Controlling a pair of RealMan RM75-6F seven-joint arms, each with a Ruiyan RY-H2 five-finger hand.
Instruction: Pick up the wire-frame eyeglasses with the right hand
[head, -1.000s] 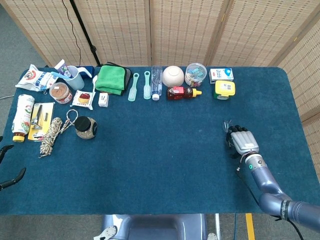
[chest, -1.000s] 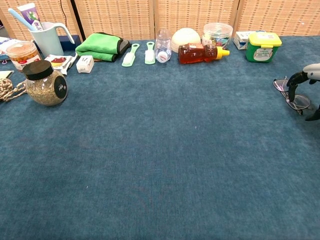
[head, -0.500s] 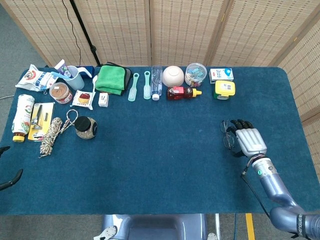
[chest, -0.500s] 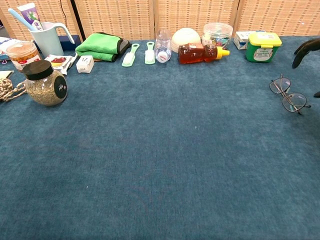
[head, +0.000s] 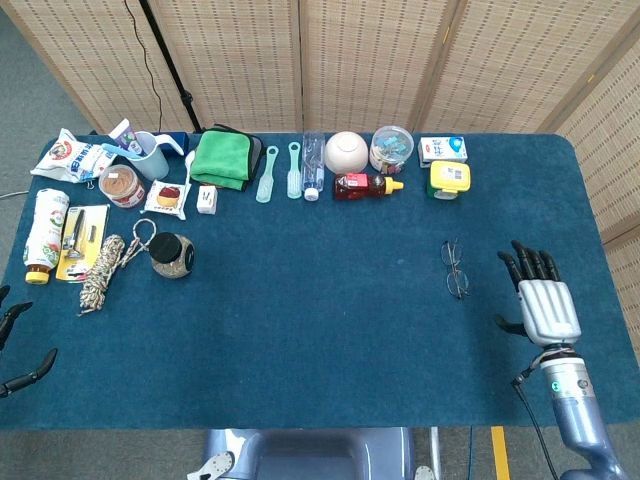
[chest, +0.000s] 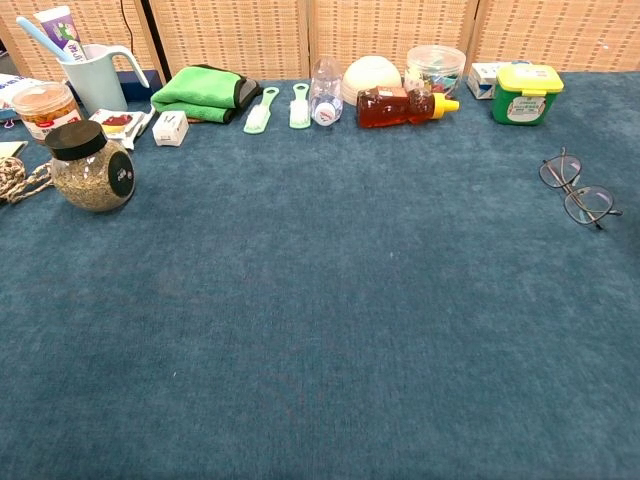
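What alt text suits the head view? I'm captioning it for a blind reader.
The right hand, open with fingers spread, hovers apart from the wire-frame eyeglasses lying on the blue table. Jars, bottles, a green towel and other items line the far and left edges.

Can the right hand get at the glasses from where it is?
Probably yes. The right hand is open beside the glasses, apart from them, and only bare table cloth lies between.
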